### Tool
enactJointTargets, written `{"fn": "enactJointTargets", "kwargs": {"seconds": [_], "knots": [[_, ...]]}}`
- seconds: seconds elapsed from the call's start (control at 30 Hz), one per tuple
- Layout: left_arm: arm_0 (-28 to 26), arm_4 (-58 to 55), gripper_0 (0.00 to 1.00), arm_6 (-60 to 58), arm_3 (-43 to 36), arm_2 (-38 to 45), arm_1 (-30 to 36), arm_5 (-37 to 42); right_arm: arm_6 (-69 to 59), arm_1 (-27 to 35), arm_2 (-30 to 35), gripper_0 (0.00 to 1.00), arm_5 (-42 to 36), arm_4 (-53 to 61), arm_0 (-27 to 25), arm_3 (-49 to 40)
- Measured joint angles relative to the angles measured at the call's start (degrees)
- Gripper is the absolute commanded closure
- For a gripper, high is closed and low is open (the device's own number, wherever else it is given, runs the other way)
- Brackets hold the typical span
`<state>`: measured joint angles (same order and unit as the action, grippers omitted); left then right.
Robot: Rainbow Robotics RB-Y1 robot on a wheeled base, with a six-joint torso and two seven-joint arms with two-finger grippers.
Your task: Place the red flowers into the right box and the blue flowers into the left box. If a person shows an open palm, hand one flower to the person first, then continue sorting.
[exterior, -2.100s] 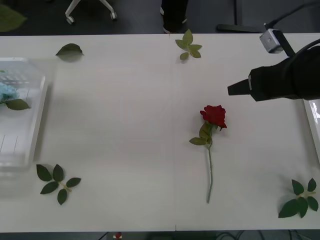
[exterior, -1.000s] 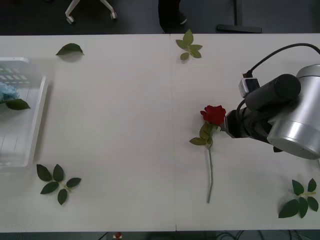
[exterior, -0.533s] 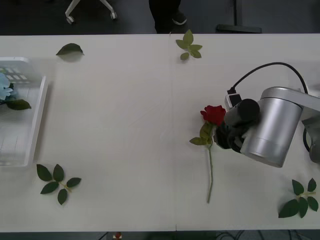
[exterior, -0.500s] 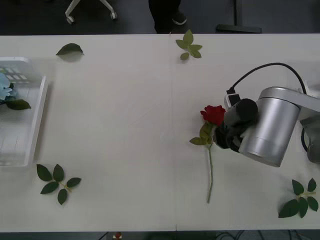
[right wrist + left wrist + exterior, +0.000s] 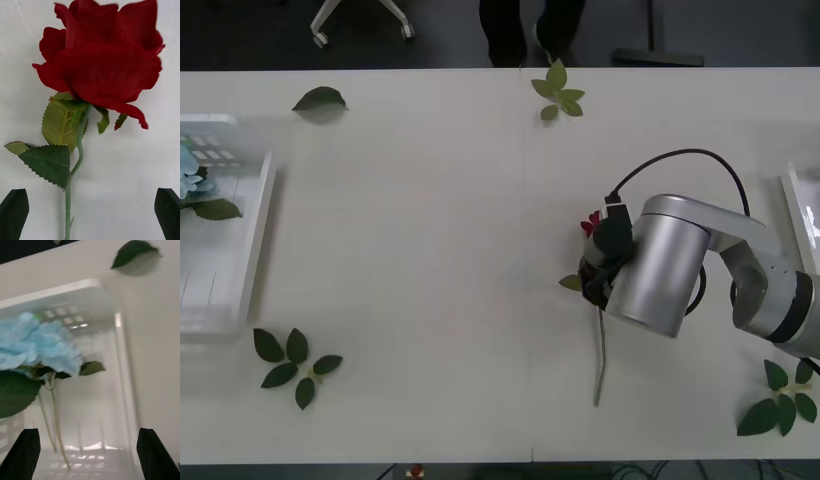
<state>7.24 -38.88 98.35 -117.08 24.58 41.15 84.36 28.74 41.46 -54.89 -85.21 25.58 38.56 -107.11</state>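
Velvety red rose (image 5: 105,60), serrated leaves, thin stem

Right arm (image 5: 660,265) mostly hides rose (image 5: 590,222).

I see one red rose (image 5: 105,63) lying flat on the table, bloom toward the far side, its thin green stem (image 5: 601,360) running toward me. Pale blue hydrangea heads (image 5: 41,343) rest inside the white left box (image 5: 255,235). The right box's rim (image 5: 792,205) shows at the table's right edge.
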Motion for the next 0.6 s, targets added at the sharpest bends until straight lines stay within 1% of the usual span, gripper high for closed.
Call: {"fn": "enactJointTargets", "kwargs": {"seconds": [0.13, 0.23, 0.3, 0.43, 0.6], "knots": [[2.1, -5.1, 0.26, 0.0, -1.3, -4.8, 0.0, -1.5, 0.0, -2.3, 0.0, 0.02, 0.0, -1.7, 0.0, 2.9], [3.0, -9.4, 0.26, 1.2, -1.3, -6.6, 0.0, -2.3, 0.0, -3.5, 0.0, 0.03, 0.4, -1.8, 0.0, 4.9], [3.2, -12.4, 0.26, 4.8, -1.3, -6.8, 0.0, -2.3, 0.0, -4.0, 0.0, 0.03, 1.2, -1.8, 0.0, 5.9], [3.2, -18.5, 0.26, 16.2, -1.3, -6.7, -0.1, -2.3, 0.0, -4.4, -0.3, 0.02, 1.6, -2.4, 0.0, 6.8], [3.2, -26.4, 0.26, 19.6, -1.3, -7.2, -1.2, -3.8, 0.0, -4.4, -1.7, 0.03, 1.6, -2.9, 0.0, 7.2]]}}
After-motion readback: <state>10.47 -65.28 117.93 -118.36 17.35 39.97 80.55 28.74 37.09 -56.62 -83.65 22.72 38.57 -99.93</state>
